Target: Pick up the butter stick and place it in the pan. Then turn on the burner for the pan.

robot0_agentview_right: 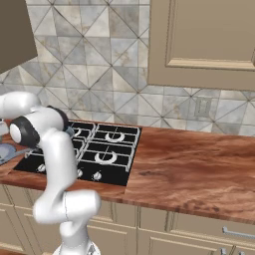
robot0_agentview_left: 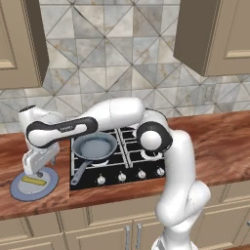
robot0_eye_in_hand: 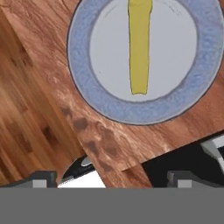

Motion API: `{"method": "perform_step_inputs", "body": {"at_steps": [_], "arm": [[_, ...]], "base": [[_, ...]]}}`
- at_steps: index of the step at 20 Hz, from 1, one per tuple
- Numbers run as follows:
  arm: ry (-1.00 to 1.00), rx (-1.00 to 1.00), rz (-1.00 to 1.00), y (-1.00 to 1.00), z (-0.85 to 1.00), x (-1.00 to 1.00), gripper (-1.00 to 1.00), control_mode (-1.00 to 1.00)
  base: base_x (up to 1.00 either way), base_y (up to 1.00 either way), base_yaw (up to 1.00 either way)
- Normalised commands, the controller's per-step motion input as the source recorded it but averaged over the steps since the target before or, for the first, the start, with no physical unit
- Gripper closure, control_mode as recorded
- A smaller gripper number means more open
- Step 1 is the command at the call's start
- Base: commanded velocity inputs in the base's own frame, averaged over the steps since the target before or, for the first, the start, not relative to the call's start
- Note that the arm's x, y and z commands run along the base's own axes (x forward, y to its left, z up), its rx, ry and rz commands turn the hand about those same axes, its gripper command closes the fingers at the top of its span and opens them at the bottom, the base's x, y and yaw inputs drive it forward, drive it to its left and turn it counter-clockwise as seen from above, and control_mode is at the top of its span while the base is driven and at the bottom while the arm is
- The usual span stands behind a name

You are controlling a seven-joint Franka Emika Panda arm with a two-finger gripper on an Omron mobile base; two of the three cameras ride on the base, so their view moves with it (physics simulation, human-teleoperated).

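Observation:
The butter stick [robot0_eye_in_hand: 140, 43] is a thin yellow bar lying on a flat blue-grey round plate [robot0_eye_in_hand: 131, 111] on the wooden counter, left of the cooktop; it also shows as the butter stick [robot0_agentview_left: 33, 181]. My gripper [robot0_agentview_left: 35, 172] hangs just above the plate, open, with nothing between its fingers. In the hand view the gripper [robot0_eye_in_hand: 111, 180] stands short of the stick's near end. The grey-blue pan [robot0_agentview_left: 94, 146] sits on the front left of the black cooktop [robot0_agentview_left: 146, 139], its dark handle pointing toward the front edge. The burner beneath the pan is hidden.
Several knobs [robot0_agentview_left: 121, 177] line the cooktop's front edge. A bare ring burner [robot0_agentview_left: 152, 155] lies right of the pan. Wall cabinets [robot0_agentview_left: 19, 44] hang above both ends of the counter. Wooden counter [robot0_agentview_right: 199, 164] stretches to the right.

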Motion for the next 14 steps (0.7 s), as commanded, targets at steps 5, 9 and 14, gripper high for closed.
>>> {"method": "perform_step_inputs", "body": {"at_steps": [5,9,14], "arm": [[-0.07,0.03,0.00,0.25,-0.33,0.31,-1.00,-1.00],[-0.09,0.05,0.00,0.21,-0.32,0.18,-1.00,-1.00],[-0.10,0.10,0.00,0.03,-0.33,0.07,-1.00,-1.00]], "base": [[0.00,0.00,0.00],[0.00,0.00,0.00],[0.00,0.00,0.00]]}}
